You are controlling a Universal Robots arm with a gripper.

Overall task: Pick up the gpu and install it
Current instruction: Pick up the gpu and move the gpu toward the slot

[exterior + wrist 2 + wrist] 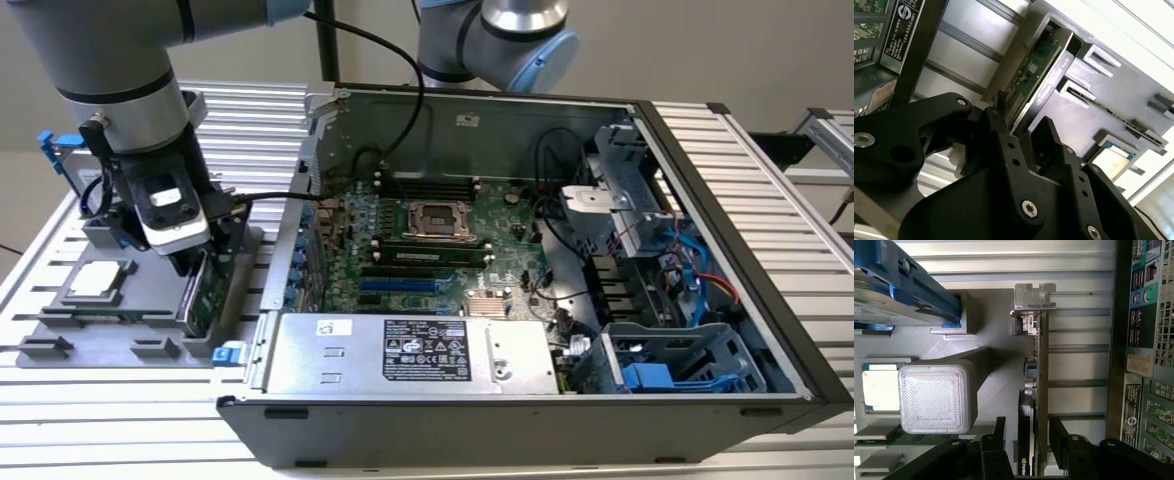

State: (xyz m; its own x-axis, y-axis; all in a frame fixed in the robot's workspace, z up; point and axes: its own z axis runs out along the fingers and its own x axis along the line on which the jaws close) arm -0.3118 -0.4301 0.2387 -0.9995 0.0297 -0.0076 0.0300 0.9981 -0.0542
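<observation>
While the gpu (200, 292) stands on its long edge in a slot of the grey holder tray (80, 335), near the table (107, 425) edge on the exterior view's left and beside the open computer case (694, 150), the gripper (191, 258) hangs directly over it. In the first wrist view the fingers (1059, 432) are apart and straddle the card. One is on the black shroud side and the other on the green board side, and a sliver of space shows on the shroud side, so nothing is clamped. The silver end bracket (1034, 296) sits at the far end of the card from the fingers.

The step in hand looks like seating the grasp. It would go best with the fingers level and parallel to the card's faces and closing on both faces at once, since a skewed squeeze could rock the card in its slot. The pads should grip flat shroud and bare board, not the small components. The CPU chip (879, 385) and the blue-framed hard drive (899, 300) lie apart from the card on the same tray, clear of the fingers.
</observation>
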